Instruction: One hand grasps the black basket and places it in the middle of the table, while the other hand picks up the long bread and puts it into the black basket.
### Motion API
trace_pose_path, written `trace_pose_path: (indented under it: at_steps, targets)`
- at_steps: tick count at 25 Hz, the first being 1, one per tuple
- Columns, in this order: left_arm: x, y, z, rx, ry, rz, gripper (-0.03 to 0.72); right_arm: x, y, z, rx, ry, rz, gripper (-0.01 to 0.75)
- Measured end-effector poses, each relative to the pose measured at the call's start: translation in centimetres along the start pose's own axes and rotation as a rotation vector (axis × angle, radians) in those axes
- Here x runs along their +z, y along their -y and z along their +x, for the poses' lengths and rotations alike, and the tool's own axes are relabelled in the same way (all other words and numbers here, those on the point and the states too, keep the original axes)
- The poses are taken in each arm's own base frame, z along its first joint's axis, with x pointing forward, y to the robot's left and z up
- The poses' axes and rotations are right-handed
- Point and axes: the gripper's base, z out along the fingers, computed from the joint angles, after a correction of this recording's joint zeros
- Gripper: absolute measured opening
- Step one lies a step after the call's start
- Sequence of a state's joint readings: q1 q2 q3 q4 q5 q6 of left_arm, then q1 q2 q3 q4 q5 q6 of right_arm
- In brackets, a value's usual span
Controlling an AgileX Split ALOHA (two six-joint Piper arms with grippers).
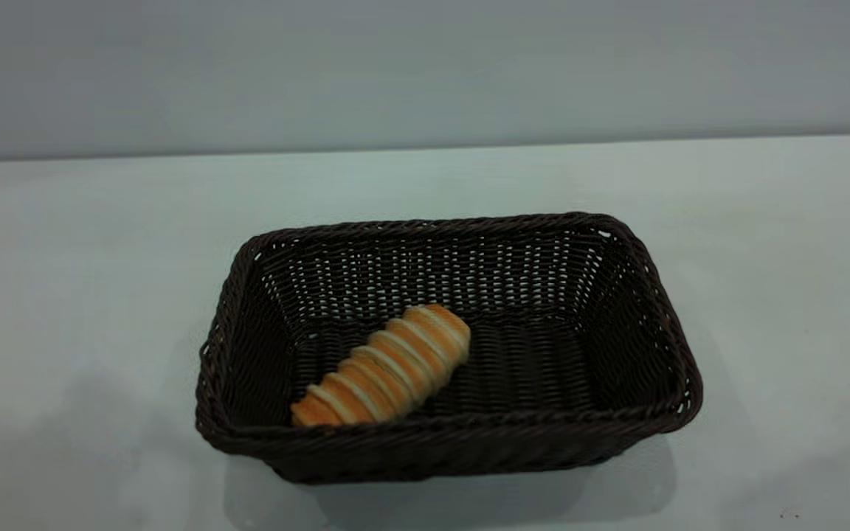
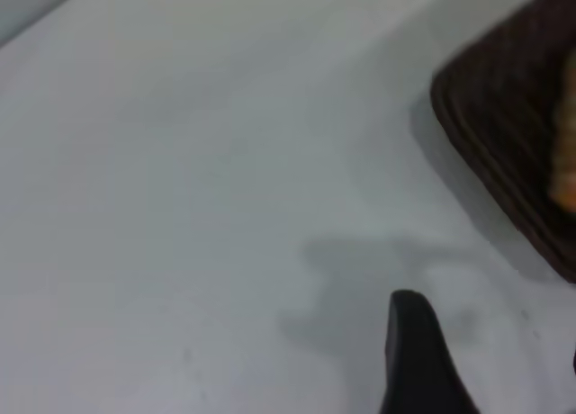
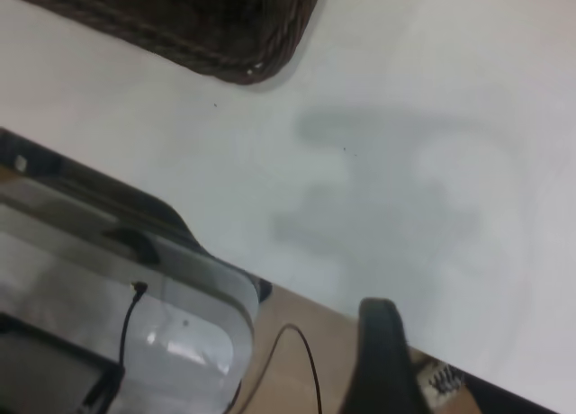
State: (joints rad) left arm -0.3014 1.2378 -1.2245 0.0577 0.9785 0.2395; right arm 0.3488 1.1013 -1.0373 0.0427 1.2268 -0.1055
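Observation:
The black basket (image 1: 448, 435) stands on the white table (image 1: 71, 280), about mid-table. The long bread (image 1: 384, 366) lies inside it, slanted across the floor of its left half, one end against the near wall. Neither gripper shows in the exterior view. My left gripper (image 2: 490, 342) hovers open and empty over bare table, apart from the basket's corner (image 2: 504, 135), where a strip of bread (image 2: 565, 175) shows. My right gripper (image 3: 477, 342) is open and empty over the table's near edge, apart from another basket corner (image 3: 207, 27); only one of its fingers (image 3: 382, 360) shows.
A grey wall (image 1: 425, 66) runs behind the table. In the right wrist view, a clear-and-white housing (image 3: 180, 324) with a thin black cable (image 3: 301, 360) sits beyond the table's edge, over a tan surface.

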Motion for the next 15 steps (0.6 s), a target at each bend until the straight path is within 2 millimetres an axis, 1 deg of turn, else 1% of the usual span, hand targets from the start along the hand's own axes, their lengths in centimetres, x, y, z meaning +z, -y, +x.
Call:
trace_pose_path:
  at_steps: [5, 7, 11, 15]
  targets:
    - [-2.1, 1.3, 5.3, -0.038, -0.001, 0.0, 0.453, -2.7, -0.7, 2.4, 0.009, 0.109, -0.028, 0.566]
    - [-2.3, 1.9, 7.5, -0.061, -0.008, 0.001, 0.453, -3.6, -1.0, 3.8, 0.011, 0.151, -0.042, 0.566]
    - [-3.0, 3.1, 12.0, -0.083, -0.002, -0.001, 0.453, -4.1, -1.5, 7.1, 0.016, 0.209, -0.062, 0.566]
    - [-3.8, 4.1, 15.7, -0.132, 0.051, -0.012, 0.453, -3.7, -1.8, 10.5, 0.009, 0.247, -0.062, 0.566]
